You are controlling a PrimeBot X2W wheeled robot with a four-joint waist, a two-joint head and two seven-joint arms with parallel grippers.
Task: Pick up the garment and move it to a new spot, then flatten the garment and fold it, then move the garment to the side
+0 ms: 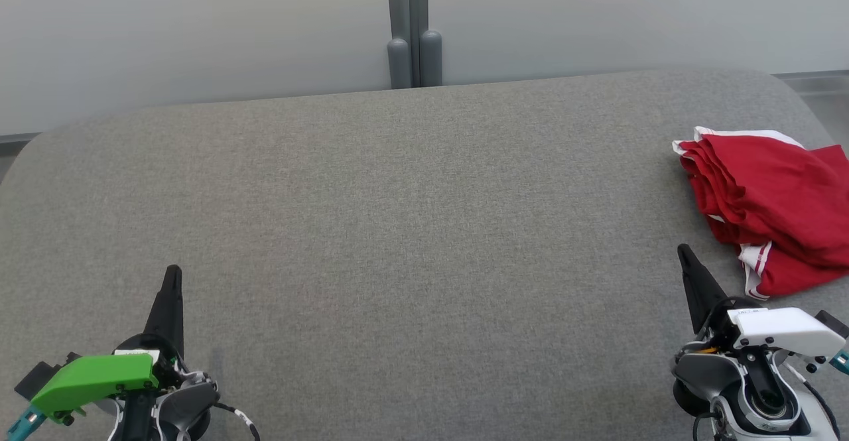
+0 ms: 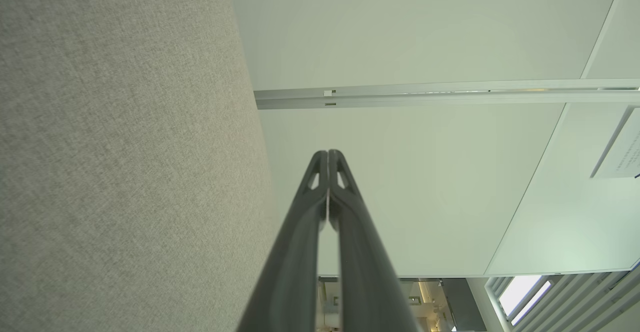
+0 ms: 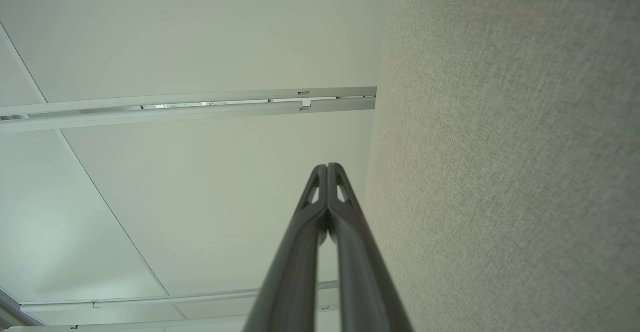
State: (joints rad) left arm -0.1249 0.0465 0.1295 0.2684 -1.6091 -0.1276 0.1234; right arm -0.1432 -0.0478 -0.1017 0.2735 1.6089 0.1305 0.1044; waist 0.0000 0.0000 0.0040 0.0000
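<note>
Right end effector (image 1: pixel 684 252), closed and empty, rests near the bunched red garment (image 1: pixel 769 195) at the surface's (image 1: pixel 398 229) right edge. Left end effector (image 1: pixel 173 274), also closed, lies well apart. For a sound pickup, open wide and pinch through several layers near the white-trimmed hem.

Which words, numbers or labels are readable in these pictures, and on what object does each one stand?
Nothing can be read.
White paper notice at the left wrist view's right edge: printed lines, too small and blurred.
Red garment with white trim: no print visible.
</note>
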